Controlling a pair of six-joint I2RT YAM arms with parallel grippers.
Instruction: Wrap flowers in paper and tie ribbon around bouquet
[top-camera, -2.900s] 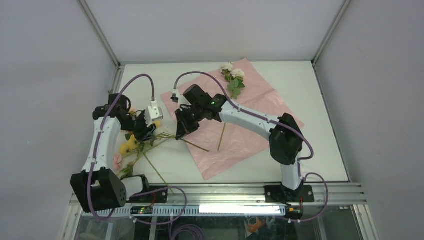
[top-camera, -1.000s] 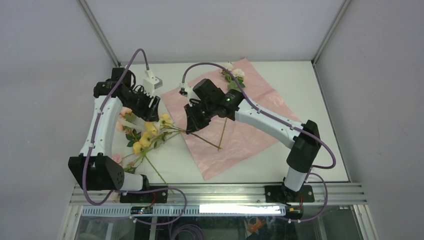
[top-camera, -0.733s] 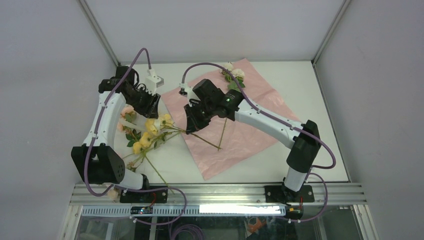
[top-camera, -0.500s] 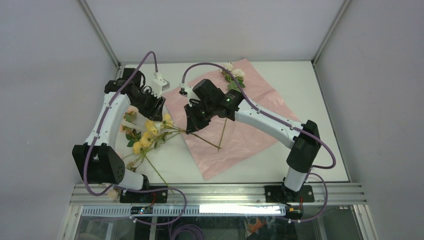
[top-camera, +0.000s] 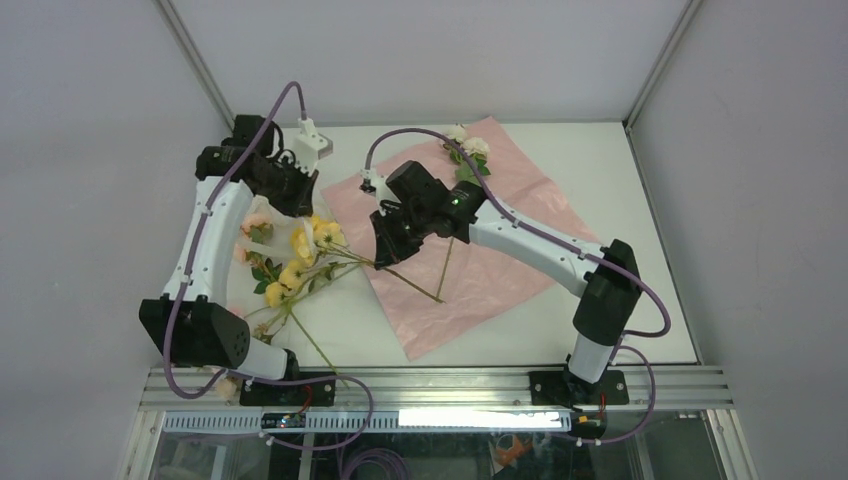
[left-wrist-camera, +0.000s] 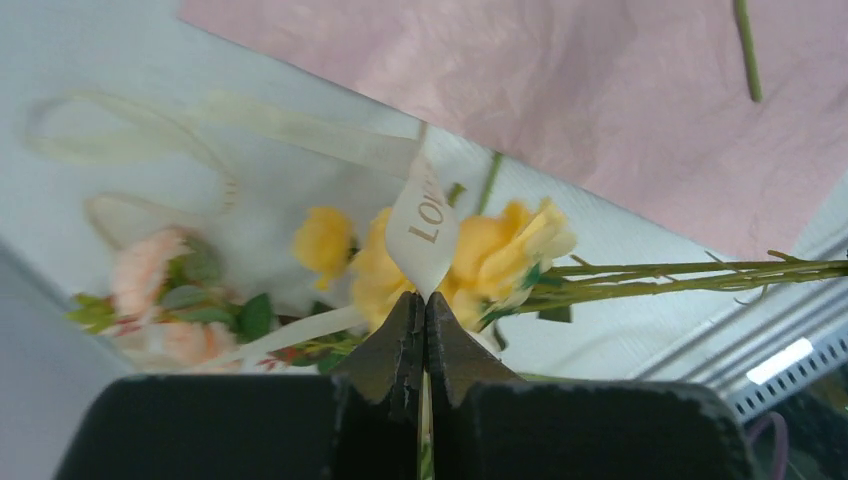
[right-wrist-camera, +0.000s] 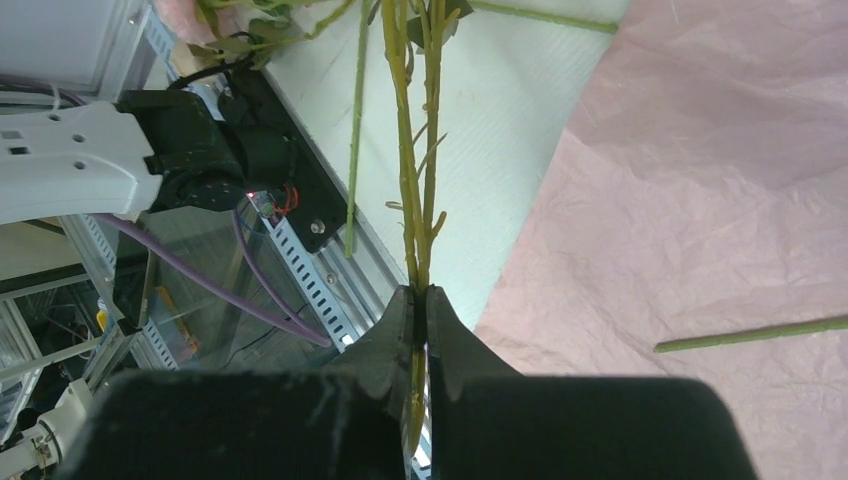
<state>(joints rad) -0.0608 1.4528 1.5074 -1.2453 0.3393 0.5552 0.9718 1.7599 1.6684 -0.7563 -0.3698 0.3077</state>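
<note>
Two pincers are both closed on something. The left pincer has its black fingertips pressed together on the long, narrow cream fabric ribbon. The ribbon rises from the tips in a twisted fold with gold letters on it and trails away in limp loops over the white tabletop. In the top view this pincer hangs over the bunch of yellow, pink and orange flowers with green leaves and thin green stems. The bunch lies on the left part of the tabletop, with its blooms toward the left wall and its stems reaching right. The right pincer is clamped narrow on several of those stems, at the left edge of the thin, crinkly pink paper sheet. That sheet lies flat in the middle of the tabletop, turned like a diamond. One separate flower with white blooms rests on the sheet's far corner, its thin stem running toward the near side
</note>
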